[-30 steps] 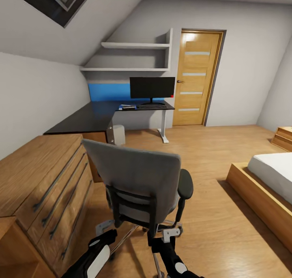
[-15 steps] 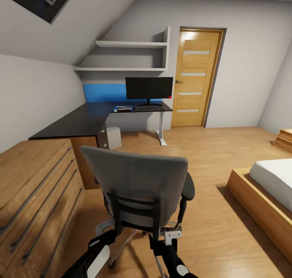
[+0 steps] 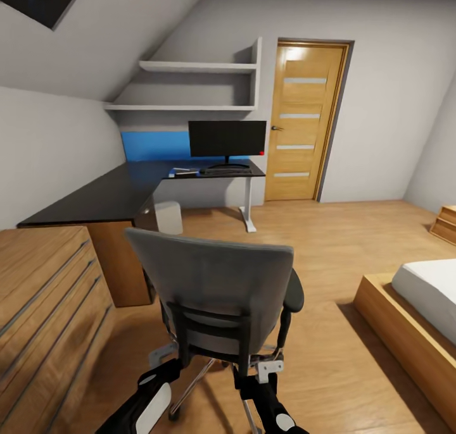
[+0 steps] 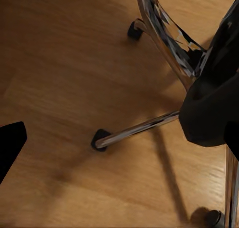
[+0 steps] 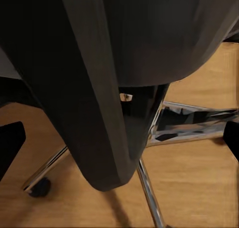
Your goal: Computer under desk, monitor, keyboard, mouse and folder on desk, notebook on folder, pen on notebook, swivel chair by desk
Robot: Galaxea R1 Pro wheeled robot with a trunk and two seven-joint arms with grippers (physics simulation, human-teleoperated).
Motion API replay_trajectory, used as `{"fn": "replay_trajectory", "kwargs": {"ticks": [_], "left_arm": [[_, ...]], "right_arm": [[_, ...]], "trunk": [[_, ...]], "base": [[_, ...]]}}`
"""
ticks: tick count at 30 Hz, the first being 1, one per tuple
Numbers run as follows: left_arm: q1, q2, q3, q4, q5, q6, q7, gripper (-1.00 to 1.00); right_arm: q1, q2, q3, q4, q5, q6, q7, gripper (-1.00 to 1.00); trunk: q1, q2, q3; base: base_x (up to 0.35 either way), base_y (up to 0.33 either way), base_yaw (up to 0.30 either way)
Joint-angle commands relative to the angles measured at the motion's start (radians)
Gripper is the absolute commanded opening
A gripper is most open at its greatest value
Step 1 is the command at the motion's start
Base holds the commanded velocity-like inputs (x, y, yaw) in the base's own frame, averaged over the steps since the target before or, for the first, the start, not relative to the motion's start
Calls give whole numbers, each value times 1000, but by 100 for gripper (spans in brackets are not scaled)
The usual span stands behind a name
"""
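The left wrist view looked down on the wood plank floor (image 4: 64,63) beneath the swivel chair (image 4: 209,108). Chrome legs of the chair's star base (image 4: 164,43) radiated from a hub near a dark rounded part of the chair. One chrome leg (image 4: 139,129) extended to a black caster (image 4: 99,138) resting on the floor. A second caster (image 4: 134,29) and a third (image 4: 211,218) were also on the floor. Two dark gripper fingertips (image 4: 10,143) showed at the left and right frame edges. The legs cast soft shadows across the planks.

The grey padded swivel chair (image 3: 218,288) stands directly in front and blocks the way to the long black desk (image 3: 107,197). A wooden drawer chest (image 3: 44,307) closes the left side. To the right, bare wood plank floor (image 3: 329,244) lies open up to the wooden bed frame (image 3: 405,329).
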Motion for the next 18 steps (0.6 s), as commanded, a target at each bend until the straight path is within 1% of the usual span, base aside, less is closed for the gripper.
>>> {"fn": "replay_trajectory", "kwargs": {"ticks": [1, 5, 10, 14, 18], "left_arm": [[-1, 1, -6, -3, 4, 2, 4, 100], [-1, 2, -5, -3, 5, 2, 4, 100], [-1, 2, -5, -2, 6, 3, 4, 100], [-1, 2, -5, -1, 6, 3, 3, 100], [-1, 2, -5, -1, 6, 3, 3, 100]], "right_arm": [[-1, 0, 6, 0, -7, -4, -9, 100], [-1, 0, 6, 0, -7, -4, -9, 100], [-1, 0, 6, 0, -7, -5, -9, 100], [-1, 0, 6, 1, -6, -26, -9, 100], [-1, 0, 6, 2, -6, -31, -9, 100]], "trunk": [[0, 0, -1], [0, 0, -1], [0, 0, -1], [0, 0, -1], [0, 0, -1]], "base": [[282, -183, 25], [282, -183, 96], [282, -183, 186], [282, -183, 189], [282, -183, 150]]}}
